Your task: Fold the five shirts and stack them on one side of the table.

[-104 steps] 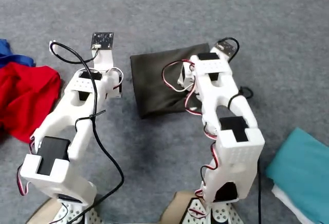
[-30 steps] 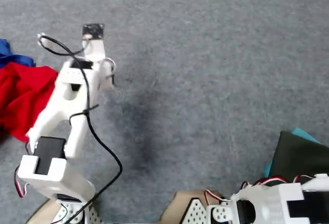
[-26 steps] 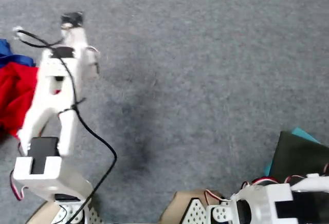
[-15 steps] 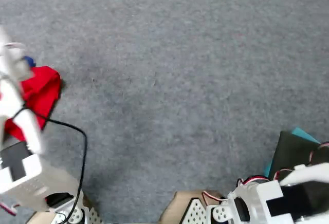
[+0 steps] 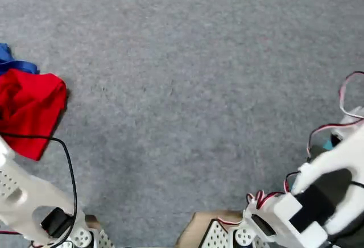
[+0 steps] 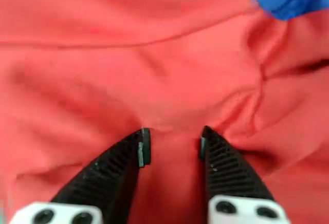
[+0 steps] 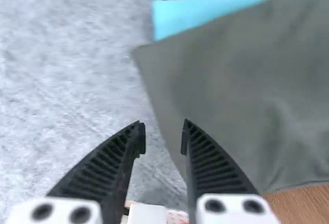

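Grey carpeted table (image 5: 199,89), red shirt (image 5: 28,111) at edge, left tool (image 6: 170,144) and right tool (image 7: 163,134) narrowly parted

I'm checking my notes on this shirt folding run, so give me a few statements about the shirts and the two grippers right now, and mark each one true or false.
1. The left gripper is open just above the red shirt. True.
2. The right gripper is shut on the dark grey shirt. False: it is open, poised over that shirt's edge.
3. The dark grey shirt lies on top of a teal shirt. True.
4. The blue shirt lies in the middle of the table. False: it is at the table's left edge, against the red shirt.
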### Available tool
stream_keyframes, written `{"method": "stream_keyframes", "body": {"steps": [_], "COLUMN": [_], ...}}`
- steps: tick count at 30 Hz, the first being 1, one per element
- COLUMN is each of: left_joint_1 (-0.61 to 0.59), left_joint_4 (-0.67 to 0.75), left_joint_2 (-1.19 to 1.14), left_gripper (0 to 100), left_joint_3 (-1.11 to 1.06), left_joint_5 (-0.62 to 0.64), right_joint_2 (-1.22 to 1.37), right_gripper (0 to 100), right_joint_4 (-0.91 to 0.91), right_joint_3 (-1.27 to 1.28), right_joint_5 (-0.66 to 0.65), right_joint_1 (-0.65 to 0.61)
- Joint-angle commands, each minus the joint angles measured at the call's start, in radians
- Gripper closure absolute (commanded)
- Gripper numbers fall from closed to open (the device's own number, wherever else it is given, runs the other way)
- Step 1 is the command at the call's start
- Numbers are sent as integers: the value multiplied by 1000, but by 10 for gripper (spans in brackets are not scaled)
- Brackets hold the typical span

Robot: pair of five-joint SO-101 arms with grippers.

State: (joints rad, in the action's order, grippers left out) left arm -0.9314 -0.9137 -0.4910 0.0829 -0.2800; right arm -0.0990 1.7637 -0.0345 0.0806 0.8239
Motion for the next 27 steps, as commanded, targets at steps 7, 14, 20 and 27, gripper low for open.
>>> {"method": "stream_keyframes", "body": {"steps": [7, 14, 20, 27], "left_joint_1": [-12, 95, 307, 615], "left_joint_4": [-41, -272, -382, -396], "left_joint_2": [16, 222, 424, 705], "left_gripper": [984, 981, 981, 981], "left_joint_3": [15, 48, -40, -259], "left_joint_5": [-2, 0, 0, 84], "right_joint_2": [-48, -47, -48, -47], "right_gripper": [878, 878, 878, 878], "right_joint_4": [17, 15, 3, -18], "right_joint_3": [-2, -2, -2, -2], "right_joint_5": [25, 31, 66, 66], "right_joint_1": [-68, -105, -209, -317]}}
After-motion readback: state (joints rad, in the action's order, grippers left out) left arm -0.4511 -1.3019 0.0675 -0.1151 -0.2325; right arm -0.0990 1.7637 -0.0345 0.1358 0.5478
